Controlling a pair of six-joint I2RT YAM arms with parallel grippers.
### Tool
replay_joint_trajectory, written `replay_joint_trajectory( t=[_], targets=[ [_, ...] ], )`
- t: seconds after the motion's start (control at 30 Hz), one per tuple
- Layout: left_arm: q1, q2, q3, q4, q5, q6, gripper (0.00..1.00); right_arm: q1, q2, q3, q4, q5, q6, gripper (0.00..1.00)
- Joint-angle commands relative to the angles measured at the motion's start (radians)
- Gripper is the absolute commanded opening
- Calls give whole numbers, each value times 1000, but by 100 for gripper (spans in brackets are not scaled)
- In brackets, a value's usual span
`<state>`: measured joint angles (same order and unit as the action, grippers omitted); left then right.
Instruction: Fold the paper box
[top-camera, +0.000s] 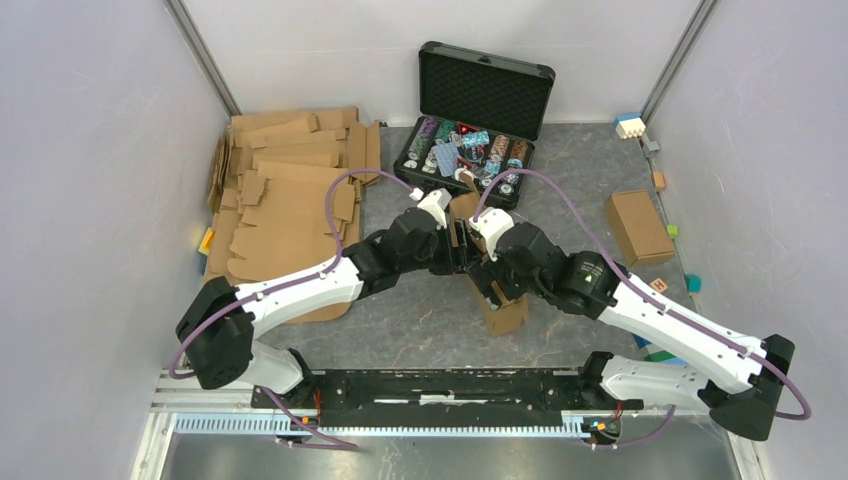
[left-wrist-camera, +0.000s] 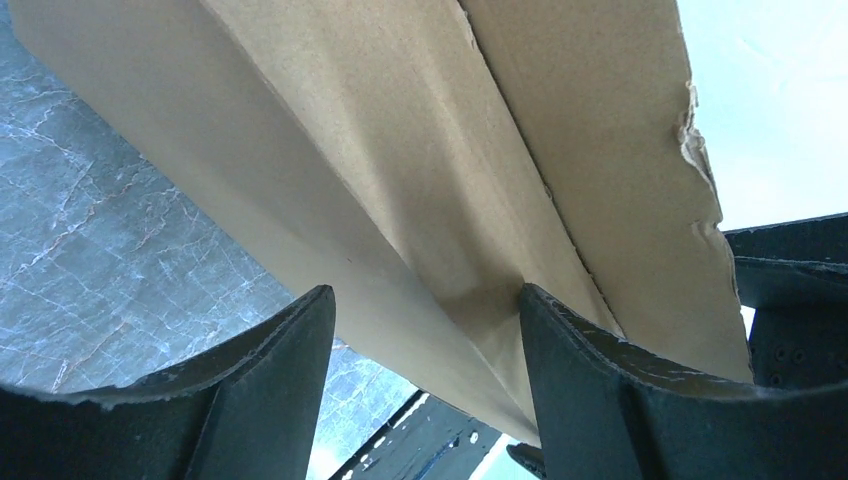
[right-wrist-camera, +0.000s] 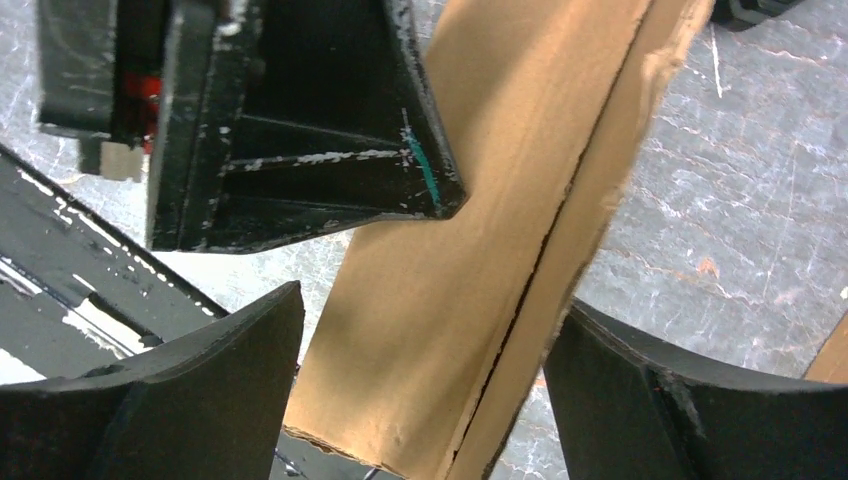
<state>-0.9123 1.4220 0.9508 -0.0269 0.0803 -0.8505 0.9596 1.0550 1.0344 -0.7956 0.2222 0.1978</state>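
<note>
Okay, I have both arms converging on the paper box (top-camera: 503, 316), which sits at the middle of the tabletop (top-camera: 400, 330), its far end reaching up to the black case (top-camera: 480, 110) at the far edge. From above, its long axis runs roughly from the near edge to the far edge, leaning a little left at the far end. The left gripper (left-wrist-camera: 425, 292) reaches in from the left side and the right gripper (right-wrist-camera: 428, 295) from the right, so neither is the nearer one. Both sets of jaws stand wide, and in each wrist view a creased cardboard panel fills the gap between the fingers. The right one is not clamping it, only straddling it; I cannot tell whether the left one is clamping it or only straddling it. My read is that the next fold turns on the crease running lengthwise between the right fingers.
</note>
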Motion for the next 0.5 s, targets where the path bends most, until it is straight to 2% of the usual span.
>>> replay_joint_trajectory(
  t=[0.0,0.13,0.3,0.47],
  targets=[
    [-1,-22,1,-88,-77,14,75,8,-15,26,-29,88,8,84],
    [19,-73,15,-171,-76,66,77,7,-22,22,-42,126,-10,67],
    [109,-191,-17,-264,-66,147,81,3,-37,27,-27,82,-60,64],
    [264,-331,-63,-301,-19,229,84,-48,-63,34,18,-21,-108,60]
  ],
)
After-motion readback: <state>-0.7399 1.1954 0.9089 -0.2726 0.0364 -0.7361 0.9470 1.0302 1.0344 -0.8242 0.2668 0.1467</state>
